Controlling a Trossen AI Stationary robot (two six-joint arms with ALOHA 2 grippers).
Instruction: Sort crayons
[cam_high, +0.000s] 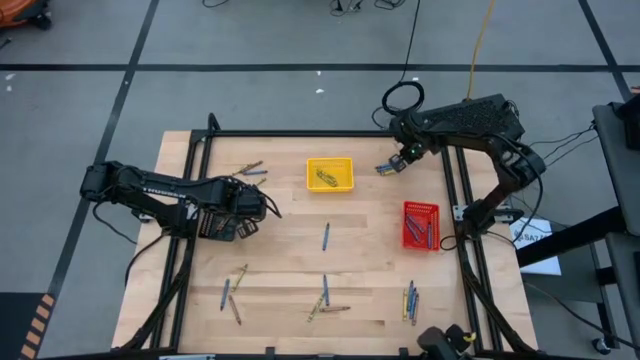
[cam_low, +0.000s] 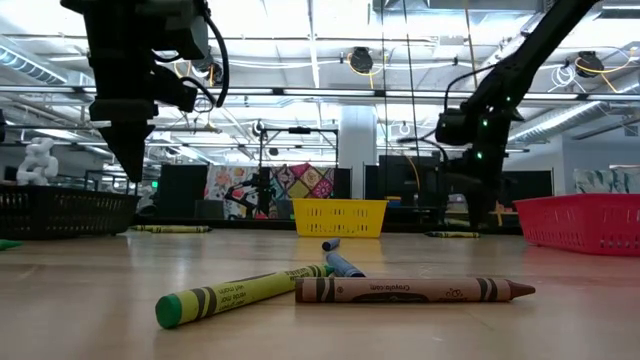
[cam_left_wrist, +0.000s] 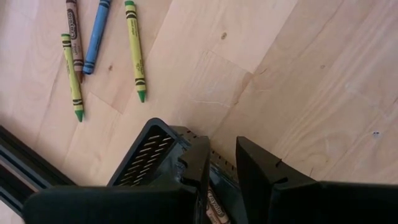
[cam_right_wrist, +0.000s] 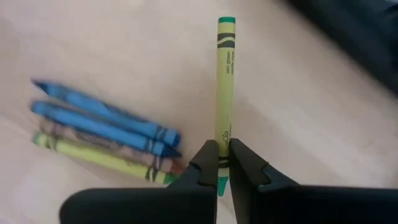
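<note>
While right gripper (cam_right_wrist: 224, 163) pinches yellow-green crayon (cam_right_wrist: 225, 81), left gripper (cam_left_wrist: 222, 163) is empty over black tray (cam_left_wrist: 149, 158).

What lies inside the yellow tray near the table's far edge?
The yellow tray holds yellow-green crayons bunched near its middle. Their exact number is unclear, and anything beneath them is hidden.

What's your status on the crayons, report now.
Right gripper shut on yellow-green crayon, near far right corner. Left gripper over black tray, nothing between its fingers. Loose crayons left on table. Nothing blocking.
</note>
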